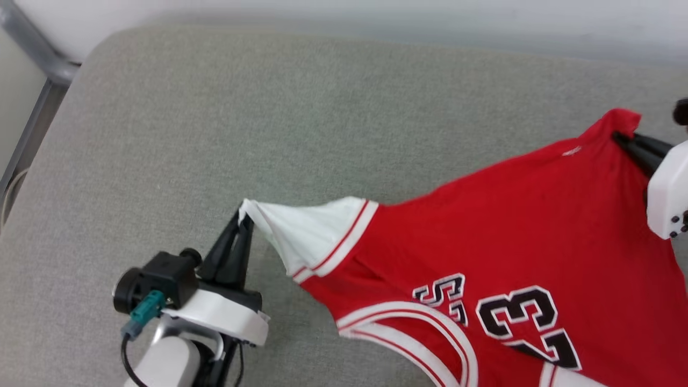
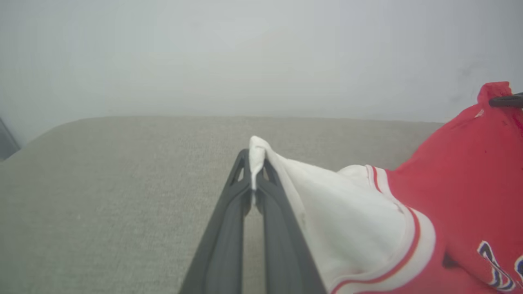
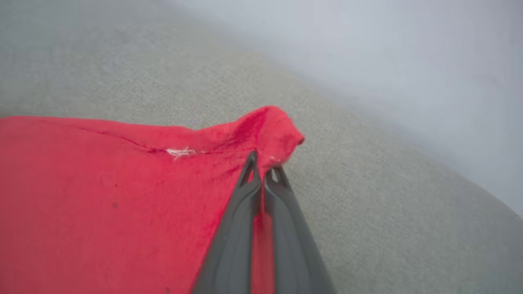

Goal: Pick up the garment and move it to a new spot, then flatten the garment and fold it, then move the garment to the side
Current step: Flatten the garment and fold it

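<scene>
Currently gripping the garment (image 1: 510, 231) at two ends over the grey cushion (image 1: 215, 118): with the left gripper (image 1: 244, 217) clamped on the tip of the white sleeve (image 1: 306, 231), with the right gripper (image 1: 618, 137) clamped on a red corner at the far right. Stretched between both, above the cushion's right half, black-and-white number print facing up.

Left gripper (image 1: 243, 219), lower left: two long dark pointy fingers (image 1: 224, 258), white shell (image 1: 220, 317), black round block (image 1: 156, 279), teal plug (image 1: 146, 309), black cable (image 1: 123, 357), pale grey forearm (image 1: 164, 365).
Right gripper (image 1: 619, 137), right edge: same dark fingers, white case (image 1: 666, 188), tiny dark screws (image 1: 675, 220).
</scene>
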